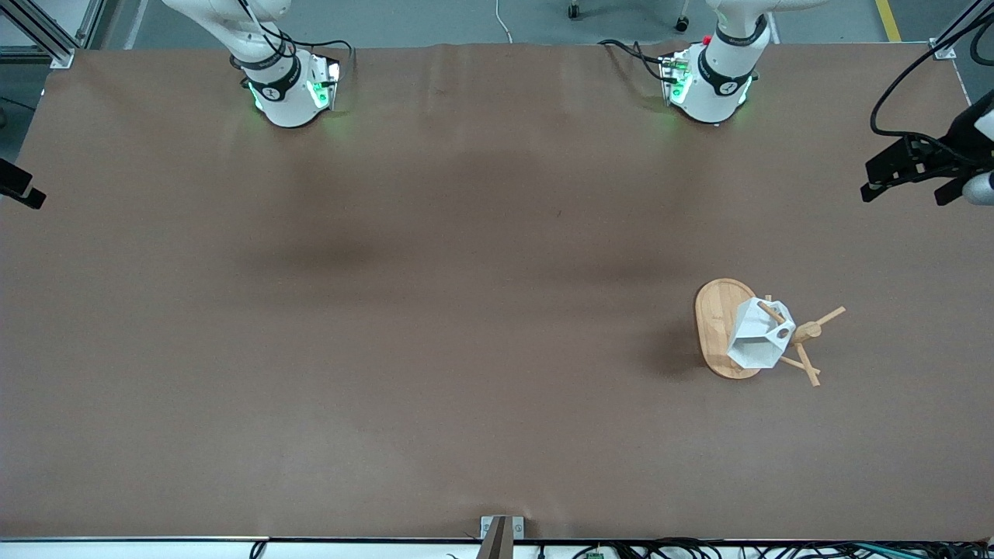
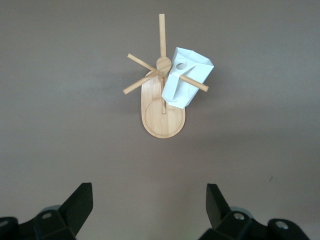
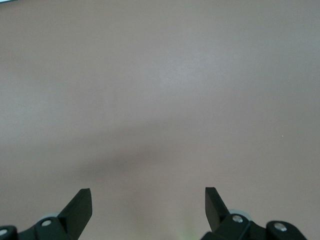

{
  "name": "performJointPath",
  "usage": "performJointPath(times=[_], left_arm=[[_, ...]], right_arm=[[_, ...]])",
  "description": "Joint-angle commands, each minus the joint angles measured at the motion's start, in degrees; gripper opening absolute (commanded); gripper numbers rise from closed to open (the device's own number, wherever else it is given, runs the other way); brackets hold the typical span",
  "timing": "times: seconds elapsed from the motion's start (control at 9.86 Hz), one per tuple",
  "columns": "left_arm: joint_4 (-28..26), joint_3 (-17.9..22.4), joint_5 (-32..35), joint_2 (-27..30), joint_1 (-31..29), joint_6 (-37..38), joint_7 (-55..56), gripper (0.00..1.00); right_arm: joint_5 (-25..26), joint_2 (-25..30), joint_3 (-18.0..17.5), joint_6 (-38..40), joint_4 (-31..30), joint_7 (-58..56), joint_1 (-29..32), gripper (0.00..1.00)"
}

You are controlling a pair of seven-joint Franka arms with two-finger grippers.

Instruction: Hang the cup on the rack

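The white faceted cup (image 1: 757,335) hangs tilted on a peg of the bamboo rack (image 1: 718,326), close against the central post. The round hole of its handle faces up. The rack stands toward the left arm's end of the table. The left wrist view shows the cup (image 2: 187,77) and the rack's oval base (image 2: 162,117) from high above. My left gripper (image 2: 149,192) is open and empty, high up and apart from the rack. It shows at the edge of the front view (image 1: 905,186). My right gripper (image 3: 148,197) is open and empty over bare table.
Brown table cover (image 1: 435,310) spreads wide around the rack. Both arm bases stand along the table's edge farthest from the front camera. A black part (image 1: 19,185) shows at the table's right-arm end. A small bracket (image 1: 501,532) sits at the near edge.
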State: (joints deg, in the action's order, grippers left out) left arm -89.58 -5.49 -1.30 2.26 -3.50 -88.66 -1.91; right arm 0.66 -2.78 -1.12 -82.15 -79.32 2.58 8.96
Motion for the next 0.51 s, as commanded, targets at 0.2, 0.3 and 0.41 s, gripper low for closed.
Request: performJointPath(times=[0.2, 0.3, 0.41], left_arm=[[-7.4, -2.4, 0.5, 4.8, -0.2, -0.9, 4.6, 1.0], [-7.3, -2.3, 0.5, 4.8, 0.6, -0.7, 5.1, 1.0], [-7.0, -2.3, 0.8, 4.8, 1.2, -0.7, 5.0, 1.0]], right_arm=[[0.2, 1.7, 0.1, -0.6, -1.9, -0.6, 0.0, 1.0], [0.2, 1.7, 0.1, -0.7, -1.9, -0.6, 0.0, 1.0], [0.2, 1.7, 0.1, -0.6, -1.9, -0.6, 0.0, 1.0]])
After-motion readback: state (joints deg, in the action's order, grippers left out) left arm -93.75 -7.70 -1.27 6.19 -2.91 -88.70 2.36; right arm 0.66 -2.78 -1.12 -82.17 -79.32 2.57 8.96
